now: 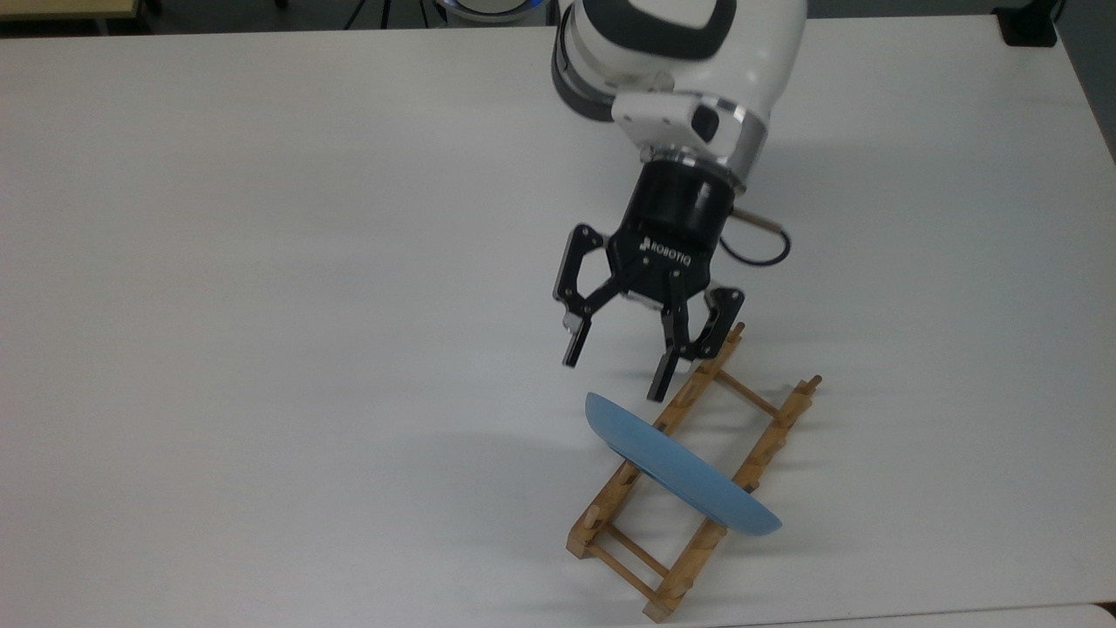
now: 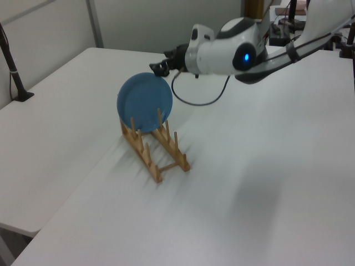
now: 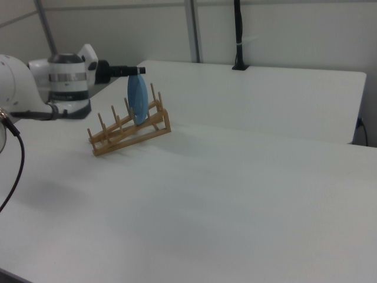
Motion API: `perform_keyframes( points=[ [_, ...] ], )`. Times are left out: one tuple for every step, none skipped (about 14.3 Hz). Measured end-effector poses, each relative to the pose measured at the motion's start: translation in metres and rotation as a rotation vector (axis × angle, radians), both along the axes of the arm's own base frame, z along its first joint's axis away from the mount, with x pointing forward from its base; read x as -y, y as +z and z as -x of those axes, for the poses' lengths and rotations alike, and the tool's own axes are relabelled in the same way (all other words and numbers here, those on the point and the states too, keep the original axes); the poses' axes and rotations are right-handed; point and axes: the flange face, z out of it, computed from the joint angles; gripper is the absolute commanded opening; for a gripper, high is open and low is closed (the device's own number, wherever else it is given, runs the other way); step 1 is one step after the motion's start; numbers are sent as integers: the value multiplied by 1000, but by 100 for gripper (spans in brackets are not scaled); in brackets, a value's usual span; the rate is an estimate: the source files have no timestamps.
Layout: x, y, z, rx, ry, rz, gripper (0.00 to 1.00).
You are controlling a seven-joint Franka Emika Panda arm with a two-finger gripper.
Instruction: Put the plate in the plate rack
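Gripper (image 1: pixel 615 373) spread wide (seemingly level)

The light-blue plate (image 2: pixel 145 102) is seen standing on edge in the wooden plate rack (image 2: pixel 155 148), held between upright pegs near the rack's far end, its face turned toward the camera. The rack is set on the white table (image 2: pixel 260 183). The gripper (image 2: pixel 160 66) is positioned just above the plate's upper rim, apart from it, at the end of the white arm (image 2: pixel 222 52). A black cable (image 2: pixel 195 100) is looped below the wrist.
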Motion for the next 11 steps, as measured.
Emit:
perform_keyframes(
  points=[
    [-2,16,3,1,-17,-63,84],
    [-4,32,8,-5,-30,-124,84],
    [-7,48,12,-19,-38,-179,86],
    [-7,63,17,-43,-46,-233,88],
    [-7,76,21,-71,-52,-285,88],
    [-4,90,26,-104,-63,-340,88],
    [2,102,30,-146,-93,-381,90],
    [10,112,36,-195,-134,-411,91],
    [19,123,43,-254,-178,-449,92],
    [34,140,55,-337,-229,-509,93],
    [46,151,65,-405,-266,-554,93]
  ],
)
